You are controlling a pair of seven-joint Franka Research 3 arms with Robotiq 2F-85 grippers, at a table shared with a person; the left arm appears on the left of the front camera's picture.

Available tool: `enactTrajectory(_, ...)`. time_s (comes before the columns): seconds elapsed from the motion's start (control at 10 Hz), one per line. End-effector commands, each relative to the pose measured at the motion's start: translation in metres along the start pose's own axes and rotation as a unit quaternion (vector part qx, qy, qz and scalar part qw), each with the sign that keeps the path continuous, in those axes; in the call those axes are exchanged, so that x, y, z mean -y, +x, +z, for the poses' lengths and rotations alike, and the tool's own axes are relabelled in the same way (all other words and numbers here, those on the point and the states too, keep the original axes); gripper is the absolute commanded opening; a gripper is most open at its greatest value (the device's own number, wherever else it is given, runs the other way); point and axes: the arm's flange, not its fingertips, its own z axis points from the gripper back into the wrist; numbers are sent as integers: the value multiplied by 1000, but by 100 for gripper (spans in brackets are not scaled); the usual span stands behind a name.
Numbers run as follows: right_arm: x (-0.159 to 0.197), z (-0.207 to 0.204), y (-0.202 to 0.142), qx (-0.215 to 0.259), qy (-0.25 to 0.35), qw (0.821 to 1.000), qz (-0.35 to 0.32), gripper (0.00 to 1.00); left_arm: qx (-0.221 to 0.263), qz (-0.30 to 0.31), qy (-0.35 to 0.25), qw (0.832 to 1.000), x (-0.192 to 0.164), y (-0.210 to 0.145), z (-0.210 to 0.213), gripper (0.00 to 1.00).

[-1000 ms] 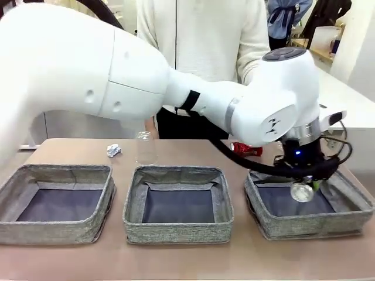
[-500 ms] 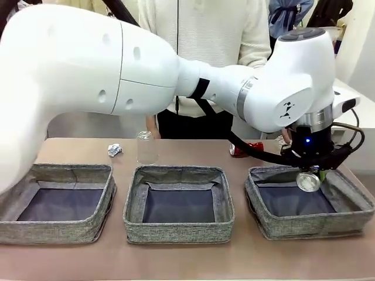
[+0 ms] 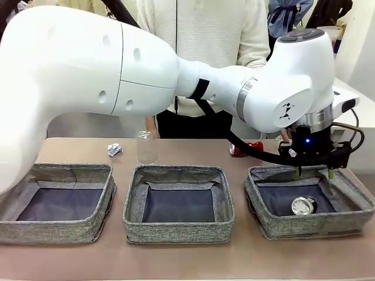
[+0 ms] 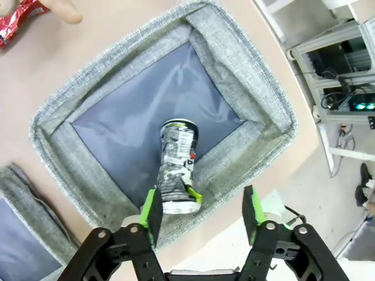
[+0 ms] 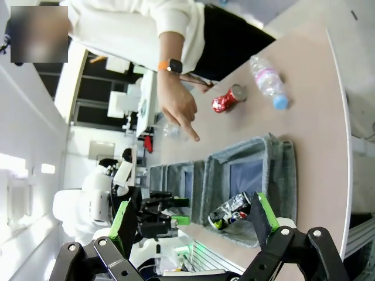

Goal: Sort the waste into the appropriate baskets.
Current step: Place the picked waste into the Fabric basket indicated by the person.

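My left gripper (image 3: 314, 172) hangs open and empty over the right basket (image 3: 310, 225). The crushed dark blue-silver can (image 3: 303, 205) lies on that basket's lining, free of the fingers. From the left wrist, the can (image 4: 177, 167) is on its side below my open left gripper (image 4: 202, 211), inside the basket (image 4: 88, 93). The crushed red can (image 3: 246, 149) rests on the table behind the basket. A clear cup (image 3: 146, 147) and a paper ball (image 3: 113, 150) sit at the back left. My right gripper (image 5: 192, 225) is open and holds nothing.
The left basket (image 3: 58, 231) and middle basket (image 3: 179, 231) hold nothing. In the right wrist view a person's hand (image 5: 181, 111) points down at the table near the red can (image 5: 225, 99), with a clear plastic bottle (image 5: 266, 82) beside it.
My left gripper held the blue-silver can over the right basket, then opened. The can dropped onto the basket's lining. The arm rose slightly.
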Motion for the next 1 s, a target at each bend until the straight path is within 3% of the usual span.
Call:
enactTrajectory(0.0,-1,-2,-6,1,-9,1000,4,100,16,6,13,1000,1,2,5,100)
enactTrajectory(0.3,-1,-2,-6,1,-9,1000,4,100,21,5,16,1000,-5,4,15,100)
enactTrajectory(0.4,0,0,0,0,0,1000,0,100,11,0,19,1000,-18,3,42,100)
enactTrajectory(0.5,-2,-6,-1,-22,-5,1000,6,100,11,4,22,1000,-46,-6,90,100)
enactTrajectory(0.7,-16,-42,1,-78,27,996,22,100,18,67,43,997,-135,-59,195,100)
enactTrajectory(0.9,-45,-108,-9,-144,35,988,31,100,6,147,36,988,-219,-107,251,100)
